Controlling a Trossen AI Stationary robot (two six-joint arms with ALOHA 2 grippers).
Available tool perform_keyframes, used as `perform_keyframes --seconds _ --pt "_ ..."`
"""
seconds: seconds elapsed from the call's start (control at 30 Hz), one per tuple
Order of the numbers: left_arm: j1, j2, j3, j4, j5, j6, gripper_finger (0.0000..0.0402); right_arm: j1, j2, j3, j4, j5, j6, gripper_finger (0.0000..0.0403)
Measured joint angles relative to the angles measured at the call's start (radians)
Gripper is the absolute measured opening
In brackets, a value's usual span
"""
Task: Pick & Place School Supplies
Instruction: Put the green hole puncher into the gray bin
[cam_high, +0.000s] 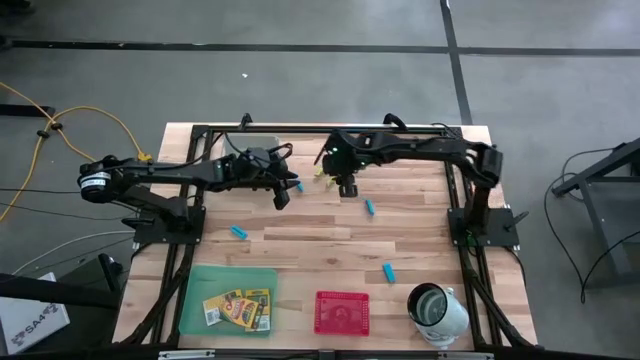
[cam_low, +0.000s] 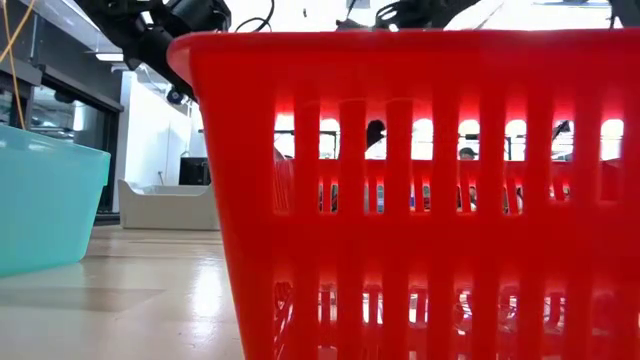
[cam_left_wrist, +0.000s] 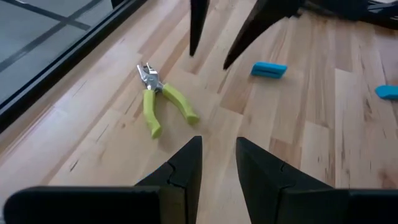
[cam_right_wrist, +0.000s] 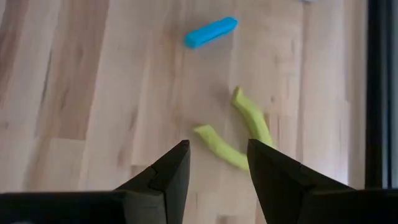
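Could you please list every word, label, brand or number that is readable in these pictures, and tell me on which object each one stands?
None can be read with certainty.
Crayon boxes in the green tray: printing on the fronts, too small to read.
White sheet on the floor left of the table: dark letters, too blurred to read.
Pliers, blue pieces, red basket, cup: no text visible.

Glossy slatted plastic red tray (cam_low: 420, 200) on smooth pale wood table (cam_high: 300, 250).
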Motion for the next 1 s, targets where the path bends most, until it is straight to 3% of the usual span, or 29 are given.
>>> perform_keyframes --seconds 0.17,0.57,0.83,1.0 --pt "0.000 0.000 0.000 -0.001 -0.001 0.007 0.0094 -0.016 0.081 0.068 -0.094 0.004 -0.118 0.0153" --pt "0.001 0.000 0.000 0.000 -0.001 0.025 0.0094 -0.023 0.087 0.089 -0.120 -0.023 -0.209 0.0153" --pt "0.001 0.000 0.000 0.006 -0.001 0.013 0.0094 0.017 0.087 0.089 -0.117 -0.160 -0.029 0.0153" --pt "0.001 0.000 0.000 0.006 -0.001 -0.002 0.0094 0.048 0.087 0.089 -0.099 -0.174 -0.010 0.0153"
